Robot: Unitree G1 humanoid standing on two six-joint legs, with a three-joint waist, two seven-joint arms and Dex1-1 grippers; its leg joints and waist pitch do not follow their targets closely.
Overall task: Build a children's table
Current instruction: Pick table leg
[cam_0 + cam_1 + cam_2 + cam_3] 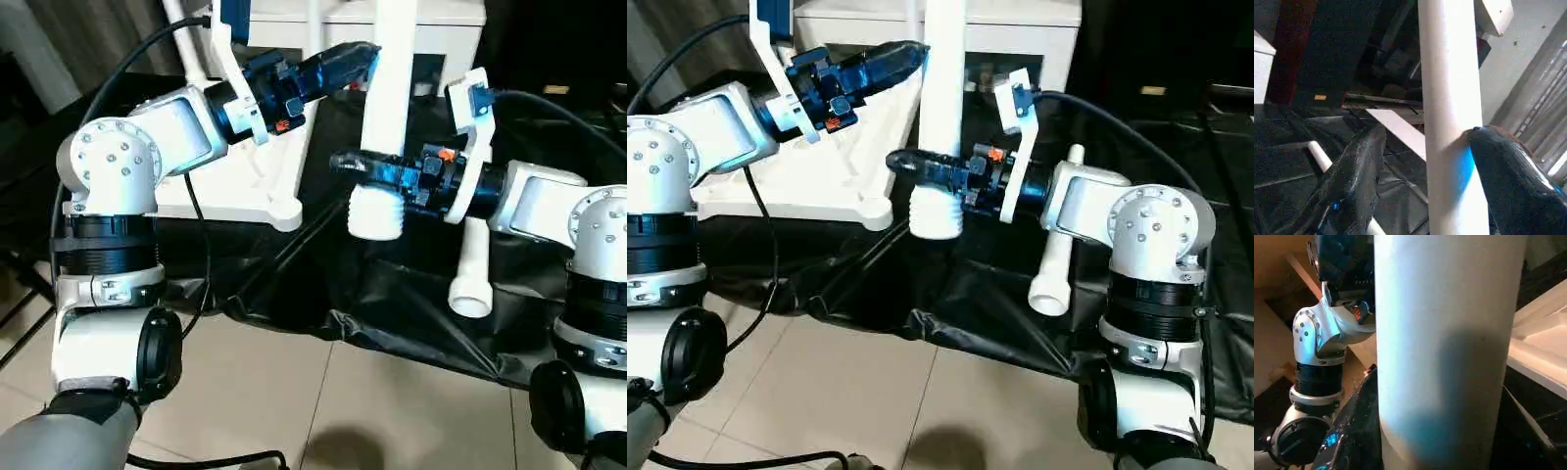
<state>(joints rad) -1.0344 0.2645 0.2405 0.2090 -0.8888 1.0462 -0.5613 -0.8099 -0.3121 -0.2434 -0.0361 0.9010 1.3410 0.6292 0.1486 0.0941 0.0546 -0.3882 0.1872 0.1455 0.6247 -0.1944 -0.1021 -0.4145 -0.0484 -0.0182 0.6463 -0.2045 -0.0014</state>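
A long white tapered leg [390, 108] of smooth plastic stands nearly upright in mid-air above the near edge of the black-covered table [392, 294], its ribbed, threaded end [376, 212] pointing down. The right gripper [358, 164] pinches it just above that threaded end, glossy black fingers on either side of the round shaft. Higher up, the left gripper [364, 54] reaches in from the left; in the left wrist view one finger [1513, 171] presses the leg while the other [1352, 181] stands apart, so the fingers are spread. The white table top [235, 186] lies upside down on the crinkled black cover at the left, its rounded corner socket [284, 212] nearest. A second leg [472, 264] lies on the cover at the right, open end toward the near edge.
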